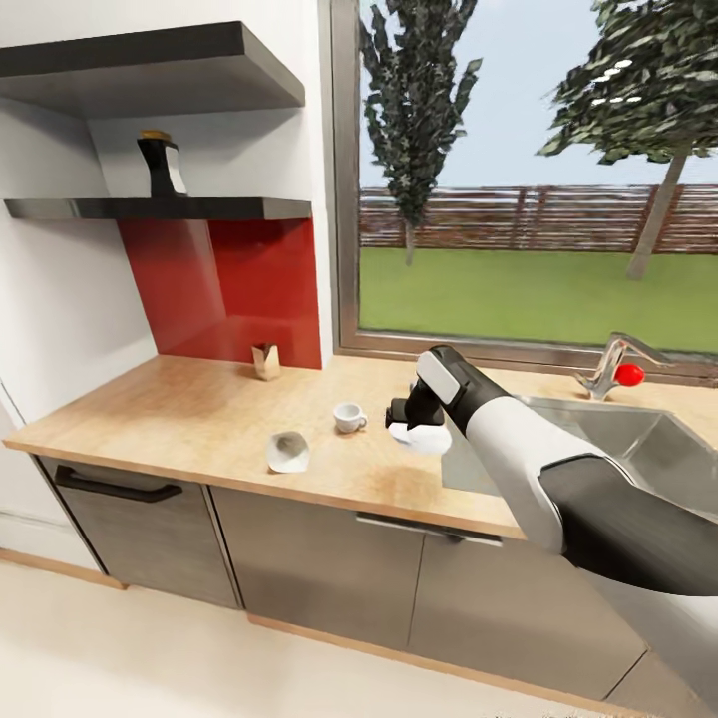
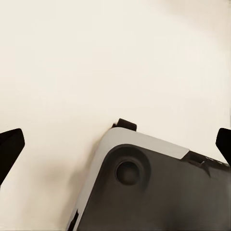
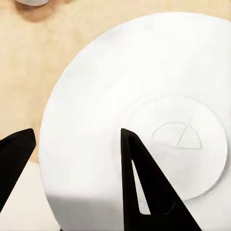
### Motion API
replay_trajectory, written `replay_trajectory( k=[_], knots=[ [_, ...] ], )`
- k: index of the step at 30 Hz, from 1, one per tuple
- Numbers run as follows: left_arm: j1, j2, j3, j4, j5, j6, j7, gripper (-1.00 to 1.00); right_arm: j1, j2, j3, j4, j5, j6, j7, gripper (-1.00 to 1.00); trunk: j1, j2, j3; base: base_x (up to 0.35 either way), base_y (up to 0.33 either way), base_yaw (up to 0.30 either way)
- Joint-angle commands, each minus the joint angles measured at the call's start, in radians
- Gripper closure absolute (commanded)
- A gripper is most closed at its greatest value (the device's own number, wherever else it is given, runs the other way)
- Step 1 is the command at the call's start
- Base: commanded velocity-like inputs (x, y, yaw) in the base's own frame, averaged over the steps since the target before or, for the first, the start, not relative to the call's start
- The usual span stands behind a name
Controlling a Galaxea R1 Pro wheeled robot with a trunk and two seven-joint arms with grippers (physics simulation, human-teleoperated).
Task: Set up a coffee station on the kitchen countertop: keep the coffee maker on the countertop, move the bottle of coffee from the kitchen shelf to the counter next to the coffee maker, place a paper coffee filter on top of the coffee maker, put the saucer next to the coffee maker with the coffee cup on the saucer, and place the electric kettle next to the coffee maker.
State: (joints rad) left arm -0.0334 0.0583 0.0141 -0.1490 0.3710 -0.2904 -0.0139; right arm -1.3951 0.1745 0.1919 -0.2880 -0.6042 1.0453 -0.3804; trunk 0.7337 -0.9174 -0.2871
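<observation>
My right gripper is shut on the white saucer, just above the wooden countertop beside the sink's left edge. In the right wrist view the saucer spreads under one black finger, while the other finger sits just outside its rim. A small white coffee cup stands upright a little to the left of the saucer. Further left, near the front edge, lies the white paper filter. The dark bottle of coffee stands on the lower wall shelf. My left gripper is open over pale floor.
A small tan object stands against the red backsplash. The steel sink and its faucet with a red knob lie to the right under the window. Part of my own grey base is in the left wrist view.
</observation>
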Motion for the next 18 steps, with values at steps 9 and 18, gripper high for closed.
replay_trajectory(
  k=[9, 18],
  knots=[
    [0.000, 0.003, 0.001, 0.000, 0.010, -0.007, -0.001, -1.00, -0.001, 0.000, 0.006, 0.012, -0.011, 0.002, -0.009, 1.00, -0.034, 0.062, 0.038, 0.000, 0.000, -0.226],
    [0.000, 0.004, 0.003, 0.000, 0.012, -0.012, -0.001, -1.00, -0.001, 0.000, 0.006, 0.022, -0.011, 0.002, -0.009, 1.00, -0.069, 0.125, 0.077, 0.000, 0.000, -0.226]
  ],
)
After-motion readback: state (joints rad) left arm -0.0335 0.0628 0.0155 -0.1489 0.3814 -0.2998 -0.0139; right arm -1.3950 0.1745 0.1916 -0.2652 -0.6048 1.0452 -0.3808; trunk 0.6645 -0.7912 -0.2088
